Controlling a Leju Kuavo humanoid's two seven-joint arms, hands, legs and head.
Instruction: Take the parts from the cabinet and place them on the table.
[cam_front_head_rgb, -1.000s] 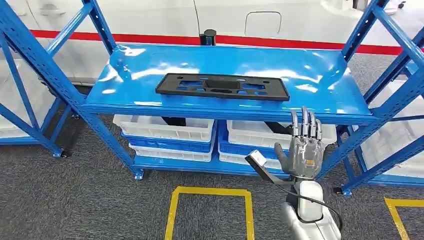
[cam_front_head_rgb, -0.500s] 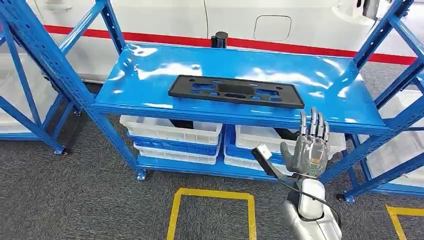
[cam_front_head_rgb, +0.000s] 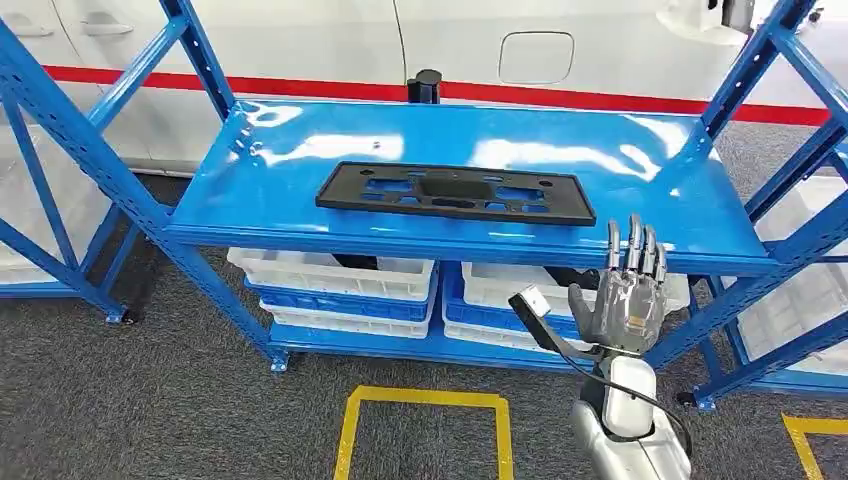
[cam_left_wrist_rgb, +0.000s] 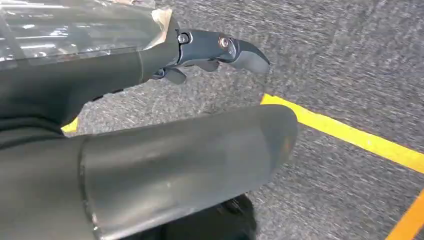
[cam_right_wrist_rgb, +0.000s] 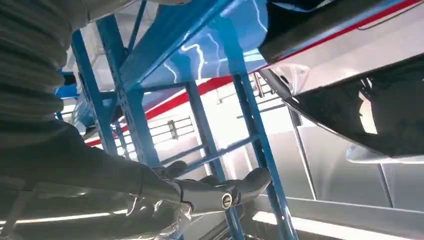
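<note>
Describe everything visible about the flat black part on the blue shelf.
The flat black rectangular plastic-looking panel lies flat on the glossy blue metal shelf, long side running across it, near the front edge. It has several cut-out openings showing blue through them and a raised middle section. Nothing touches it but the shelf; the right hand hovers apart, lower right.

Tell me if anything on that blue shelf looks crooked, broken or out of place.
Nothing stands out. The black part lies flat on the top shelf, roughly parallel to its front edge, with no visible damage. The white bins below sit stacked in a row. The right hand is raised in front of the shelf, fingers straight, holding nothing.
</note>
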